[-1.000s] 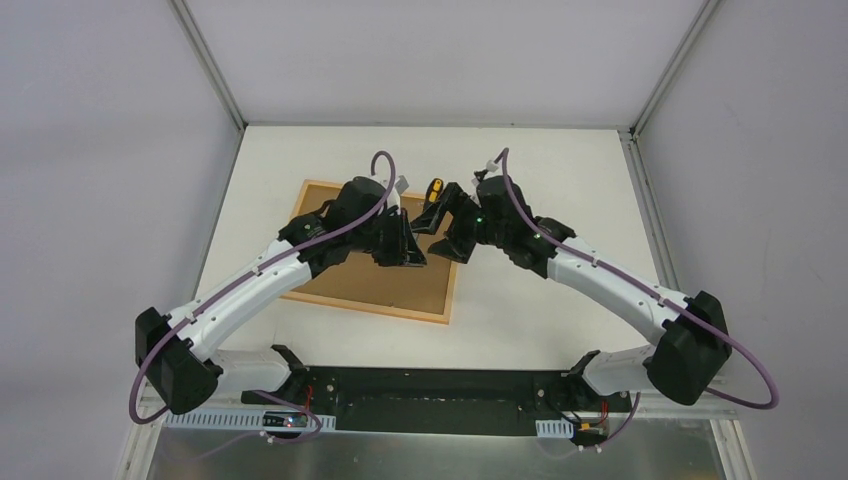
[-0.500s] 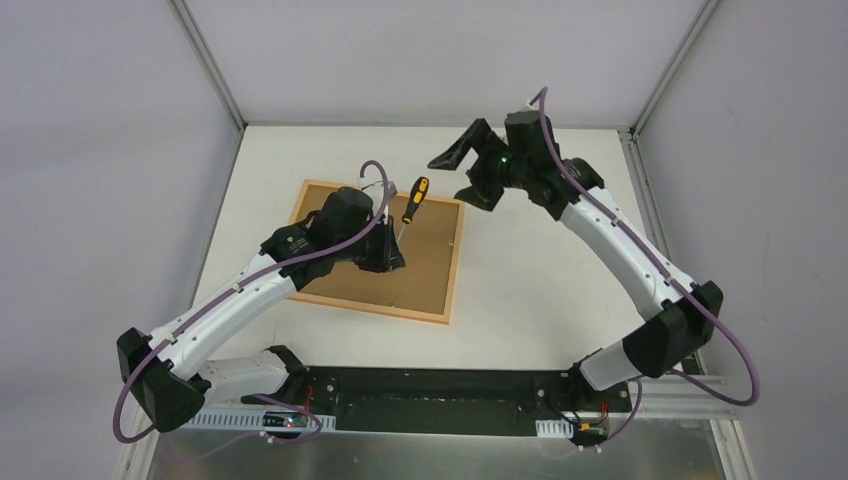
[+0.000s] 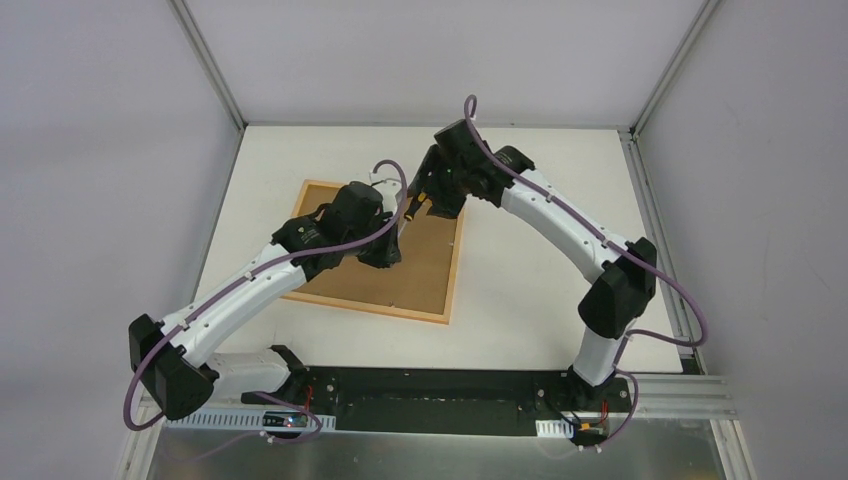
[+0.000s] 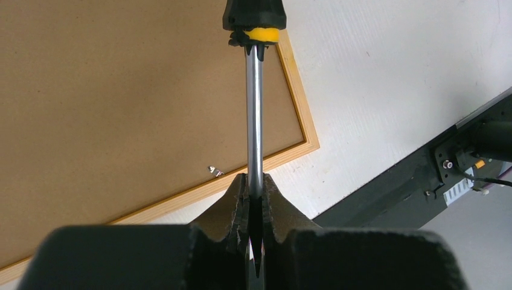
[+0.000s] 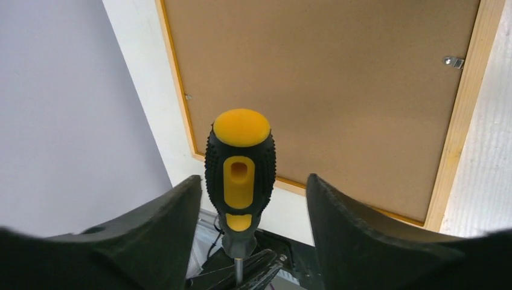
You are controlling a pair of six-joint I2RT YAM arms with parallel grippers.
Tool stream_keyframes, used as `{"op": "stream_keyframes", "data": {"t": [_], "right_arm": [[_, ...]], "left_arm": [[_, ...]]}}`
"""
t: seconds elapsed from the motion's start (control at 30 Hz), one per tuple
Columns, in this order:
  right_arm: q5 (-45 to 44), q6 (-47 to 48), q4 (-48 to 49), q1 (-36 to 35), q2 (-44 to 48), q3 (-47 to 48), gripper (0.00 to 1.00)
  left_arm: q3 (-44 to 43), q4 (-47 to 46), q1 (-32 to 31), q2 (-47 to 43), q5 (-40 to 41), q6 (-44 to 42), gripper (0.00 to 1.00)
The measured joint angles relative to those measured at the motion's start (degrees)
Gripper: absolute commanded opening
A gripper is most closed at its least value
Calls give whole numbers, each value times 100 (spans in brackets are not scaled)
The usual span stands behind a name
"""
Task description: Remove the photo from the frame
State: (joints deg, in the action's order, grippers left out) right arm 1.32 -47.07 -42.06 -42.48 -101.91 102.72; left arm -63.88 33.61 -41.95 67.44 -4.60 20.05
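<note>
From above, the frame (image 3: 455, 262) lies back-up on the table (image 3: 530, 290). The left gripper (image 3: 388, 250) and right gripper (image 3: 426, 196) meet over its far right corner.

Left wrist: the left gripper is clamped on the screwdriver (image 4: 255, 115) shaft, above the frame's edge.

Right wrist: the right gripper's fingers are spread wide either side of the handle, over the frame's back.

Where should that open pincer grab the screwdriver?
Grip the screwdriver by its fat black-and-yellow handle, coming from the rounded butt end. The right pincer is open either side of it, and the left pincer is clamped on the thin steel shaft.
</note>
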Motion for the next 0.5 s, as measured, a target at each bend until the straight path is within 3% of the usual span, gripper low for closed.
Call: {"op": "stream_keyframes", "data": {"t": [0.07,0.13,0.17,0.2,0.23,0.3,0.33,0.4,0.5], "right_arm": [[52,24,15,0,-105,0,40],[111,72,133,0,-170,-63,7],[146,127,238,2,-170,-140,0],[188,107,380,4,-160,-254,0],[227,107,522,17,-144,-378,0],[398,96,813,63,-142,-612,0],[444,170,887,83,-142,-693,0],[444,461,964,118,-142,-809,0],[350,1373,1499,219,-83,-1204,0]], "left_arm": [[0,9,0,57,15,-22,0],[0,13,0,103,15,-28,0],[0,13,0,120,13,-37,0],[0,15,0,149,20,-33,0],[0,35,2,177,26,-26,10],[0,98,2,262,42,28,47],[0,111,2,332,39,101,57],[0,120,7,426,46,258,64],[70,155,162,481,4,678,66]]}}
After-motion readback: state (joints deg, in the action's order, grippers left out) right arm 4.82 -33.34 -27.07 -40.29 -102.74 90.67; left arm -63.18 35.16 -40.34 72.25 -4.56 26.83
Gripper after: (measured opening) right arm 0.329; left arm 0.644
